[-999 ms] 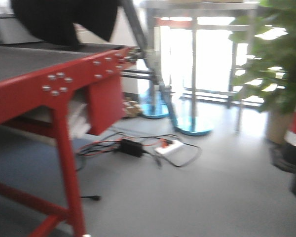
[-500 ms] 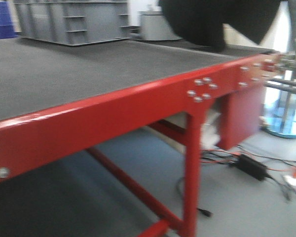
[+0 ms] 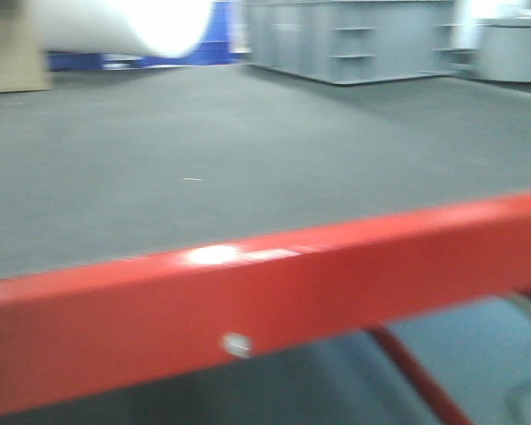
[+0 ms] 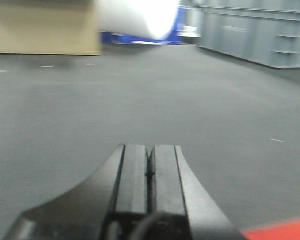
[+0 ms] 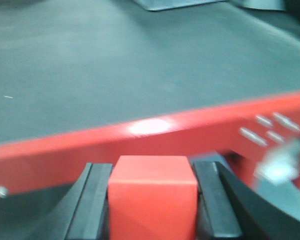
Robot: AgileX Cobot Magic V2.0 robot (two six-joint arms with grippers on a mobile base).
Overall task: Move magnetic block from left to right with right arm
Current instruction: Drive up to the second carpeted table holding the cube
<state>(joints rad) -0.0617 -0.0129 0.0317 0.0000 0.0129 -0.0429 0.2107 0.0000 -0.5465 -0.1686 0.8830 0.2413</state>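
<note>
Showing the scene from left to right: a cardboard box (image 4: 40, 27) and a blurred white roll (image 4: 140, 17) stand at the far left of the desk (image 3: 248, 159); grey crates (image 3: 354, 40) line its back. The left end effector (image 4: 149, 150) hovers well above the level of the desk's grey top, its fingers (image 4: 132, 170) pressed together and holding nothing. The right end effector (image 5: 151, 169) grips the magnetic block (image 5: 152, 200), one finger flat on each side face. Both lie on the near side of the desk's red front rim (image 5: 90, 145); the grey top lies ahead, beyond that rim. Being a cube, the block has no long axis. By judgement, the right arm must carry it forward over the rim before setting it down on the right.
</note>
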